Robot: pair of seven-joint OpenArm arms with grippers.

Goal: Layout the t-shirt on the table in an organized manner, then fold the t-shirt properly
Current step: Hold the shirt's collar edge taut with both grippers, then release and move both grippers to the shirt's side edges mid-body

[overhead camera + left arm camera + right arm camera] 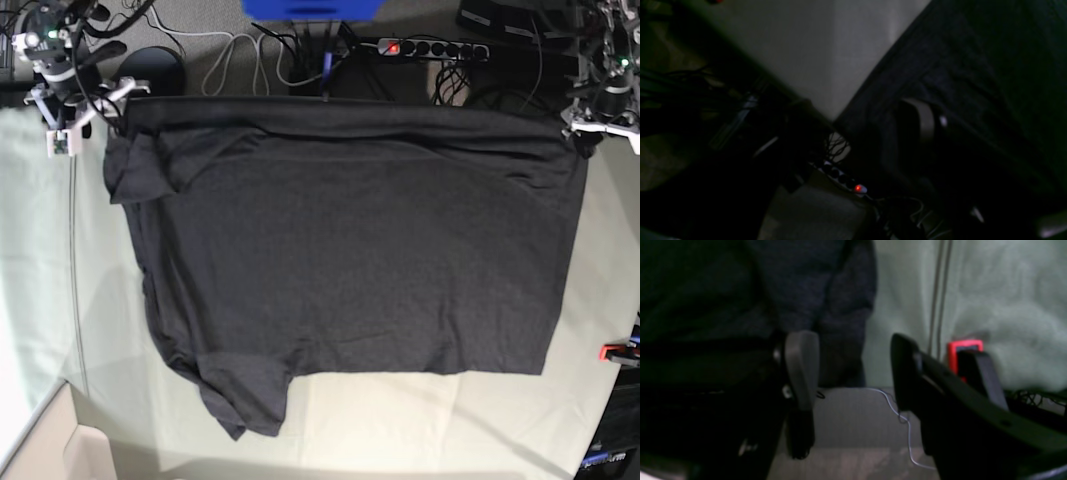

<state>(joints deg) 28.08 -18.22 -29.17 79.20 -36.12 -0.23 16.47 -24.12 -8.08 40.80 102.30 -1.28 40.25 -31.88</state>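
Standing apart with a clear gap between its two fingers, the right gripper (846,373) holds nothing; the t-shirt (350,250) hangs just beside its grey finger pad (801,363), and whether cloth and pad touch cannot be told. In the base view this gripper (95,112) sits at the far corner of the table (40,250) on that view's left, at the shirt's upper corner.

The left gripper (590,130) is at the opposite far corner. Its wrist view is dark and blurred: one pale finger (923,121) shows against the dark fabric (973,83), the other cannot be made out, so the spread of the jaws cannot be told there.

The t-shirt lies spread flat over the middle of the table, plain dark side up, its far hem running along the far edge. One sleeve is bunched near the far left corner, the other lies rumpled toward the near edge.

Beyond the far edge lie a power strip (430,47) with a red lit switch, tangled cables (250,55) and a blue object (312,8). A red clamp (615,351) sits at the right edge; another (963,353) shows close behind the right gripper's black finger. A thin double seam runs along the table cloth near the left edge.
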